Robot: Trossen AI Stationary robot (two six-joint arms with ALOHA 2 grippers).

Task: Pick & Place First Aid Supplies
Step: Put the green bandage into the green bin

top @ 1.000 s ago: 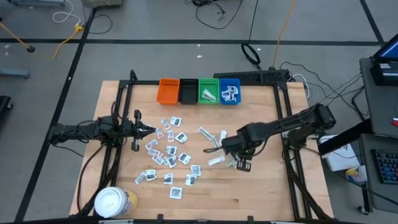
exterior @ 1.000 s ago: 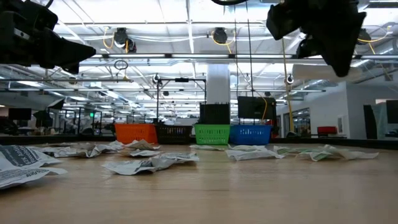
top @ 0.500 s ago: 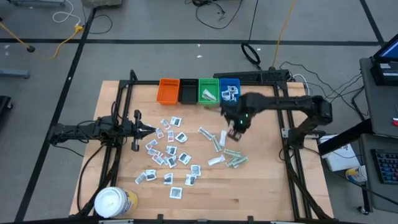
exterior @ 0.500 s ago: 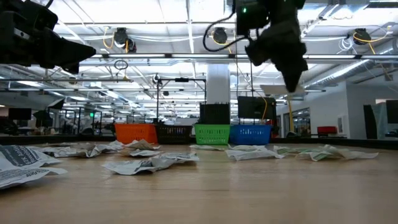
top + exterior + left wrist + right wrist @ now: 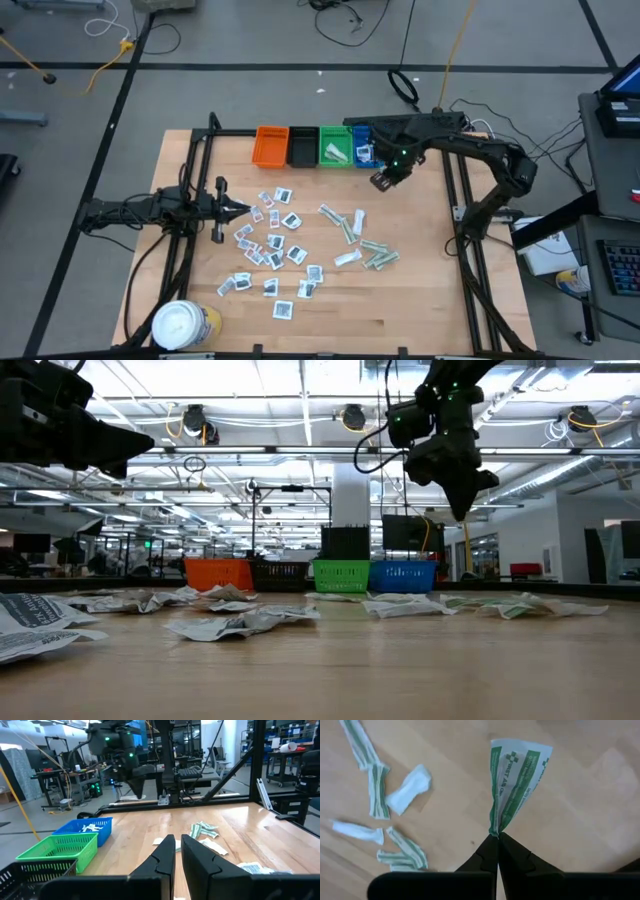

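Above the far right part of the wooden tabletop (image 5: 420, 300), just beside the blue plastic bin (image 5: 366, 146), the right gripper (image 5: 382, 181) is hanging with its fingers pinched tight on the end of 1 green-and-white first aid strip wrapper (image 5: 516, 780), which is dangling below them in the right wrist view. That packet is looking close to its drop, though it is not yet over any bin. A few white packets are already lying in the blue bin and some pale ones in the green plastic bin (image 5: 334, 147); the orange plastic bin (image 5: 270, 146) and black plastic bin (image 5: 302, 147) are showing nothing inside. Most of the job is remaining: the scattered white squarish sachets (image 5: 270, 245) and several more green-white strips (image 5: 362, 250) are lying on the tabletop. The left gripper (image 5: 240, 209) is waiting beside the sachets, fingers nearly together and holding nothing.
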